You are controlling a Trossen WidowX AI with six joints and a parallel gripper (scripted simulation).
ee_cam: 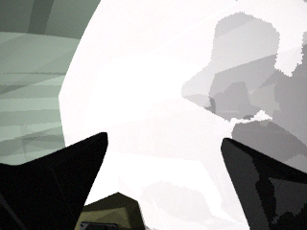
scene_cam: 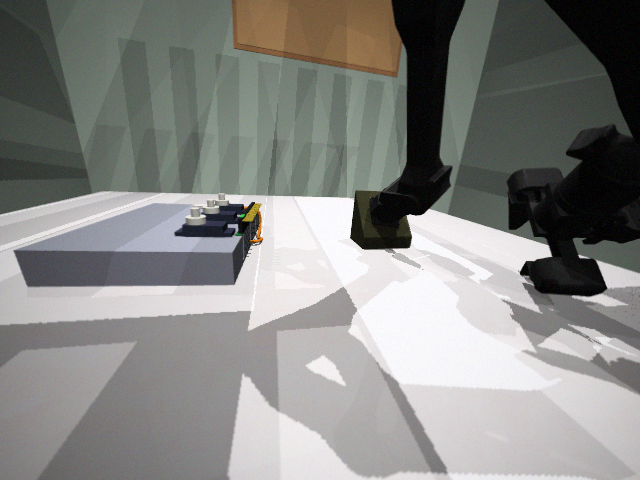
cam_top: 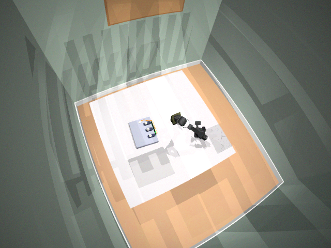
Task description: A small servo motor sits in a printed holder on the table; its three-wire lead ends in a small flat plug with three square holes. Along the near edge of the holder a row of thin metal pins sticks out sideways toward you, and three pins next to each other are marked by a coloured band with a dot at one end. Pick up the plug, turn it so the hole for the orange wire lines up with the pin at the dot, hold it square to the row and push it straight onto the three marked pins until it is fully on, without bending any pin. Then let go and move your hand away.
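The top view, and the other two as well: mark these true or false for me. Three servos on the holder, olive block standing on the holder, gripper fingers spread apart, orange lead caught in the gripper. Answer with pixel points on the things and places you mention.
1. Three dark servos [cam_top: 148, 129] [scene_cam: 212, 214] sit on the holder [cam_top: 140, 137] [scene_cam: 129, 268]. True.
2. The olive block [cam_top: 173, 119] [scene_cam: 382, 239] [ee_cam: 107, 215] stands on the holder. False: it stands on the white table [cam_top: 160, 90] [scene_cam: 310, 289] [ee_cam: 144, 86], apart from the holder.
3. The fingers of the gripper [cam_top: 198, 128] [scene_cam: 538, 237] [ee_cam: 164, 137] are spread apart. True.
4. The orange lead [cam_top: 145, 120] [scene_cam: 261, 224] is caught in the gripper. False: it is at the holder, well away from the gripper.
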